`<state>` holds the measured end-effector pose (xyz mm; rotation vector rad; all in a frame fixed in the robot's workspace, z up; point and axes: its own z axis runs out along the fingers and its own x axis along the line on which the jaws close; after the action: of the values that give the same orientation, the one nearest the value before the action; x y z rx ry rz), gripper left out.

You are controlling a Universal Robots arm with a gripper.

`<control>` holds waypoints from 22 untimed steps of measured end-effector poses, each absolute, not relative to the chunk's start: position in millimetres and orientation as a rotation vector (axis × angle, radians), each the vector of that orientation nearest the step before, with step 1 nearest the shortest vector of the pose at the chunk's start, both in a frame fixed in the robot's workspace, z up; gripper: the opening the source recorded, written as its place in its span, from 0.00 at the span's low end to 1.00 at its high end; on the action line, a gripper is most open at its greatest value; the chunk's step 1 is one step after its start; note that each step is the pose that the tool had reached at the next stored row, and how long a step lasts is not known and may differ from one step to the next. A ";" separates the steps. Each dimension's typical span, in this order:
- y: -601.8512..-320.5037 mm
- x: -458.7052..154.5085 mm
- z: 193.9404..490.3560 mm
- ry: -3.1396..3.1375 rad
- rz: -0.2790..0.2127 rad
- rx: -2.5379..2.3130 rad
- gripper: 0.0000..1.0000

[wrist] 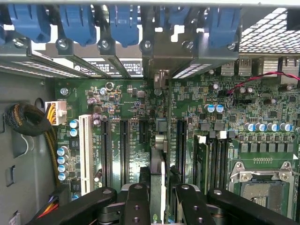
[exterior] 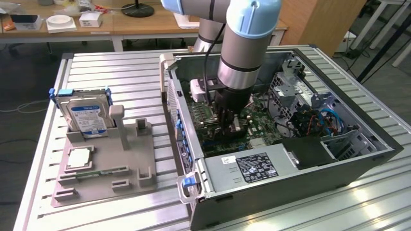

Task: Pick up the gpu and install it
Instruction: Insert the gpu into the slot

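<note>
- Gripping the gpu (wrist: 158, 176) edge-on between the fingers (wrist: 137, 206) at the bottom centre of the wrist view; closed on the thin card from both sides, black finger links spread to either side along the lower edge.
- Running straight away from the fingers, up the middle of that frame, with its long axis parallel to the black expansion slots (wrist: 124, 145) flanking it and to the white slot (wrist: 86, 150) further left.
- Appearing seated in or just over a slot of the green motherboard (wrist: 262, 108); contact not clear.
- Meeting, at the far end, the row of blue latches (wrist: 124, 21) and slot covers along the top of the frame.
- Standing near vertical in the exterior view, gripper (exterior: 232, 126) sunk deep in the open computer case (exterior: 257, 192) at frame centre, wrist column rising to the top edge.
- Resting apart on the worktop (exterior: 115, 67): hard drive (exterior: 86, 115) in the holder at left.
</note>
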<state>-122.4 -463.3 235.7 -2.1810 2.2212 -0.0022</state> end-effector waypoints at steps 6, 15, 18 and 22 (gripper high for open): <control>-463.4 -122.1 236.2 2.221 -0.003 -2.182 0.51; -463.3 -122.1 255.2 2.221 -0.003 -2.182 0.51; -463.3 -122.1 265.4 2.221 -0.003 -2.182 0.51; -463.4 -122.1 276.3 2.220 -0.001 -2.181 0.51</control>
<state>-122.1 -463.4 276.3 -2.1811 2.2199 -0.0013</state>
